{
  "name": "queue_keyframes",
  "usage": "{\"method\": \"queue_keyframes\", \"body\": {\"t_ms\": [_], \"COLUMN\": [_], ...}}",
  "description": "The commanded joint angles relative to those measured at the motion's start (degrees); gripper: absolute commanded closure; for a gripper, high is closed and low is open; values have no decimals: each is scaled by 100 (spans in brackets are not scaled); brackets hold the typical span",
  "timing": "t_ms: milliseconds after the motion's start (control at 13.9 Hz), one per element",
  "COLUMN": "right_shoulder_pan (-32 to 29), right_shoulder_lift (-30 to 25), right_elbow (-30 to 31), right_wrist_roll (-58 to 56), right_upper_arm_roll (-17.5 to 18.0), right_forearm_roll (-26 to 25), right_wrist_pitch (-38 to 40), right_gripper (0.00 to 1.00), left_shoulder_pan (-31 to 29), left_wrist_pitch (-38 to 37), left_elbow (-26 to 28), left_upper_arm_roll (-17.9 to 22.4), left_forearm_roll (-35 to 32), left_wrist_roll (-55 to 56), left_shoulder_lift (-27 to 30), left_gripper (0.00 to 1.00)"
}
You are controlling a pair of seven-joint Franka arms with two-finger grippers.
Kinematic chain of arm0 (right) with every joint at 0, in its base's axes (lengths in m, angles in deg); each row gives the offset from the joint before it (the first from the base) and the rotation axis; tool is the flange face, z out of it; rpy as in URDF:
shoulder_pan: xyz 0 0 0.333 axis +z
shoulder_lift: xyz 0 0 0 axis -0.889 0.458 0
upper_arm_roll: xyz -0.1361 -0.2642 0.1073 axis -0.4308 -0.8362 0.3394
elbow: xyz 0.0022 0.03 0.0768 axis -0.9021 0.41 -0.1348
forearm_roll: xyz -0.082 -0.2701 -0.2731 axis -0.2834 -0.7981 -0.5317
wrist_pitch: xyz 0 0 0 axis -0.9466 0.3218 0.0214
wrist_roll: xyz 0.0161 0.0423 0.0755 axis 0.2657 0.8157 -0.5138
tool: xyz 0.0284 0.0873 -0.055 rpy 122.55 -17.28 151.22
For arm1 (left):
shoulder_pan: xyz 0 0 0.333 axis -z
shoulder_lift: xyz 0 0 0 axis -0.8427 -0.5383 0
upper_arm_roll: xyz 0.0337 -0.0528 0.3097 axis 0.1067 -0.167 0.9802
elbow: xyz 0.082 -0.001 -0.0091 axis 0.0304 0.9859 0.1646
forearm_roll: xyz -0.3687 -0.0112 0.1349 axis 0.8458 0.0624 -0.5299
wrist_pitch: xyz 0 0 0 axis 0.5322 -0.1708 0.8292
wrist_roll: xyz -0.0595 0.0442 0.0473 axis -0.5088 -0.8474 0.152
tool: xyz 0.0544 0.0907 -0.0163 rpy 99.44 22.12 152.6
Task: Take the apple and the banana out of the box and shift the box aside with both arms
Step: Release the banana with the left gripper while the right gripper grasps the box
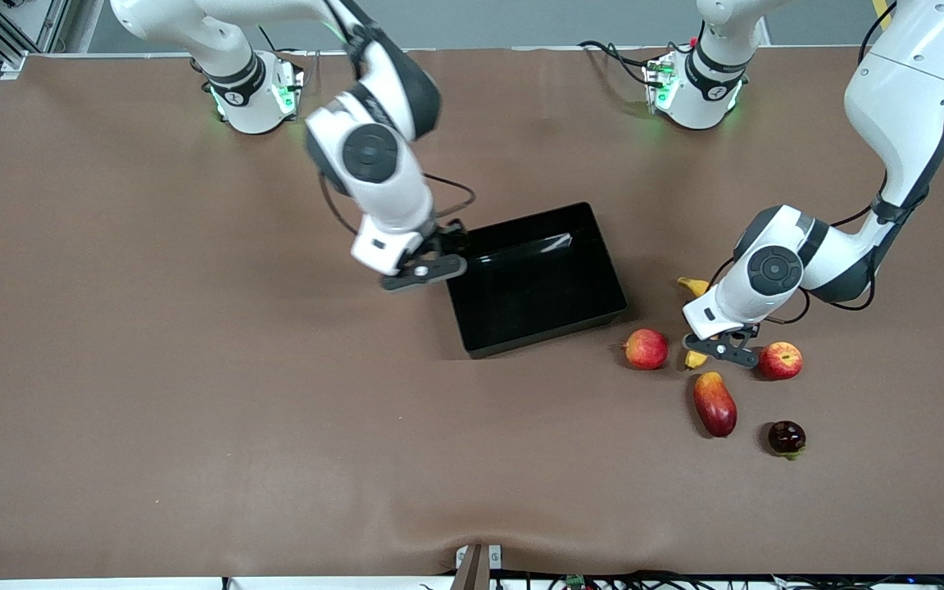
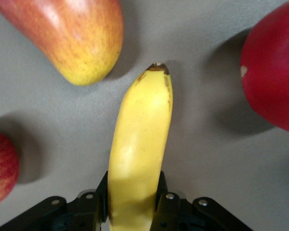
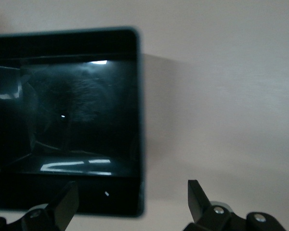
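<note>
The yellow banana (image 1: 693, 286) lies on the table beside the black bin (image 1: 595, 246), toward the left arm's end. My left gripper (image 1: 722, 348) is low over it and shut on its middle; in the left wrist view the banana (image 2: 144, 120) runs out from between the gripper's (image 2: 135, 192) two fingers. The dark purple mangosteen sits nearer the front camera than the banana, untouched. My right gripper (image 1: 427, 270) is open at the bin's corner toward the right arm's end. In the right wrist view its fingers (image 3: 132, 192) straddle the bin's wall (image 3: 139, 144).
Two red apples (image 1: 646, 348) (image 1: 780, 360) flank the banana's near tip, and a red-orange mango (image 1: 714, 403) lies just nearer the camera. In the left wrist view the mango (image 2: 72, 38) and both apples (image 2: 274, 72) (image 2: 0, 168) crowd the banana.
</note>
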Motion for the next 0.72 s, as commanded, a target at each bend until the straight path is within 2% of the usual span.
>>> {"method": "queue_keyframes", "body": {"t_ms": [0, 72, 144, 216, 288, 504, 648], "right_shoulder_pan": [160, 196, 196, 196, 144, 152, 117], "right_shoulder_lift": [480, 577, 630, 666, 666, 710, 719], "right_elbow": [-169, -169, -186, -221, -248, -257, -266], "right_wrist_roll": [116, 99, 46, 19, 11, 2, 2], "right_upper_arm_roll": [-79, -79, -79, -79, -79, -79, -79], "right_forearm_roll": [-60, -68, -121, -365, -724, -965, -1157], "right_wrist_pitch": [-413, -607, -678, -679, -679, -662, -670], "right_gripper": [0, 0, 0, 0, 0, 0, 0], "left_shoulder_pan": [-134, -125, -107, -107, -107, -116, -160], "left_wrist_pitch": [324, 421, 466, 475, 484, 475, 405], "left_elbow": [73, 73, 73, 55, 55, 3, -24], "left_upper_arm_roll": [-76, -76, -76, -76, -76, -242, -374], "left_forearm_roll": [-120, -120, -120, -120, -120, -120, -6], "left_wrist_roll": [-322, -322, -322, -313, -331, -270, -296], "left_shoulder_lift": [-82, -135, -170, -171, -127, 118, 495], "left_gripper": [96, 90, 76, 44, 0, 0, 0]}}
